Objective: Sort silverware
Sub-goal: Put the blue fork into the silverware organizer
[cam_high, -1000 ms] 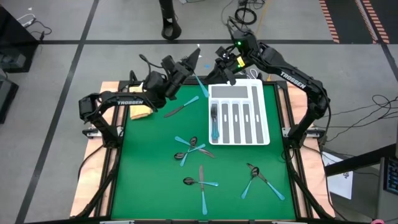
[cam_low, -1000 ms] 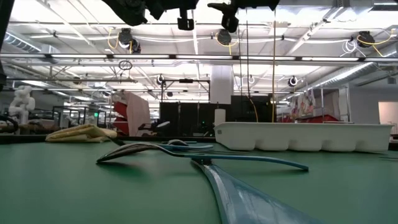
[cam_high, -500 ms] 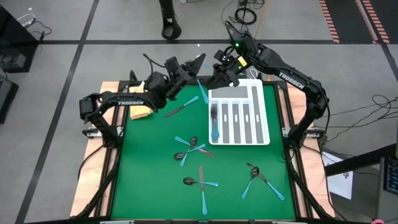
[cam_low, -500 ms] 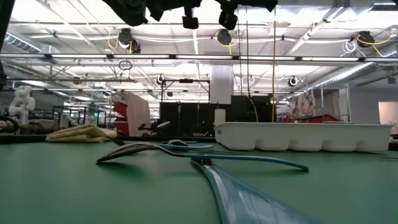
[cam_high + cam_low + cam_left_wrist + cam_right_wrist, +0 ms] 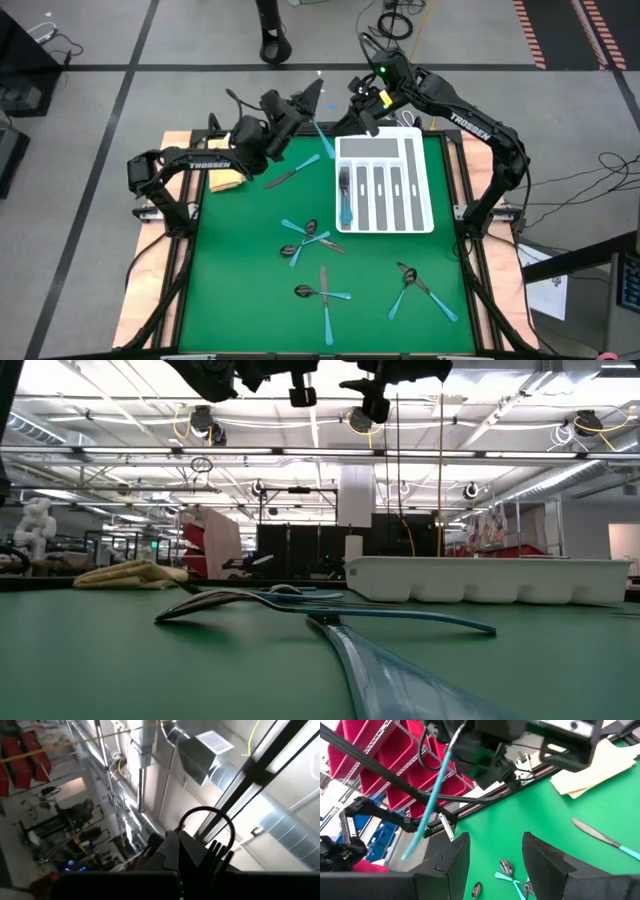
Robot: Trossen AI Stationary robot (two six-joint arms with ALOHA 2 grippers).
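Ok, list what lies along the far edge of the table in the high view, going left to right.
Folded yellow cloth → lone blue-handled knife → left hand shut on a blue-handled utensil → open right hand → white compartmented plastic tray.

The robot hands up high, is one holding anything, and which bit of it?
The left gripper pinches one blue-handled utensil by its metal-head end, handle hanging free. The right gripper is open, empty.

In the low view we see both arms cut off by the top edge, and the nearest handle (image 5: 400, 685) runs blurred out of the bottom. From above, the head of the utensil (image 5: 322, 137) in the left gripper (image 5: 305, 108) is hidden, so we cannot tell its type.
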